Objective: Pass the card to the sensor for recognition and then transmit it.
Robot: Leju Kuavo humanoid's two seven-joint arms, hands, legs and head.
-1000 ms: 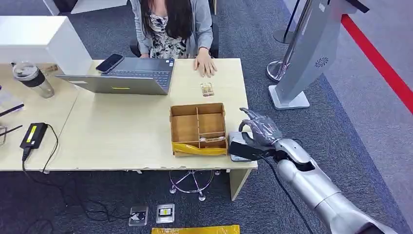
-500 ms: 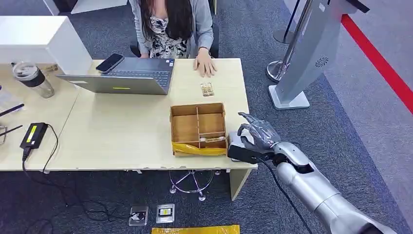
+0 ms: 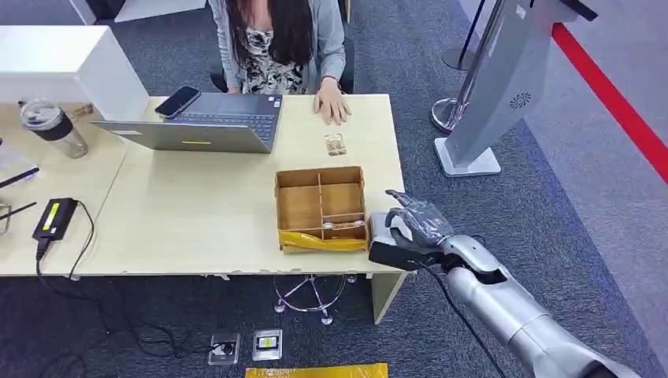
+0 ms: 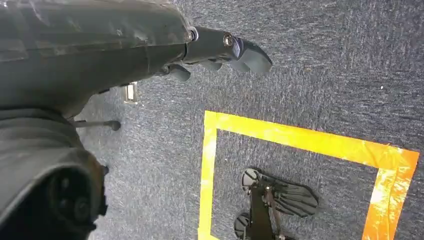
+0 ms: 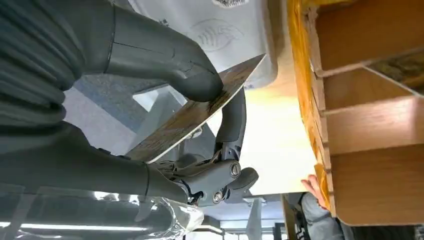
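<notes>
Where grey carpet [image 3: 512, 197] surrounds it, the wooden desk [image 3: 197, 213] carries a laptop [image 3: 201, 122]

The desk [image 3: 197, 213] is pale wood, and the box [image 3: 320, 206] on it is brown cardboard with a strip of yellow tape [image 3: 323, 241] along its near edge. The card [image 5: 195, 112] is mottled brown (its print is too blurred to read). The carpet [image 3: 551, 205] is speckled blue-grey, crossed by a red stripe [image 3: 610, 102]. The laptop [image 3: 206, 124] is grey. The person [image 3: 280, 43] wears a grey cardigan over a flowered black-and-white top.
</notes>
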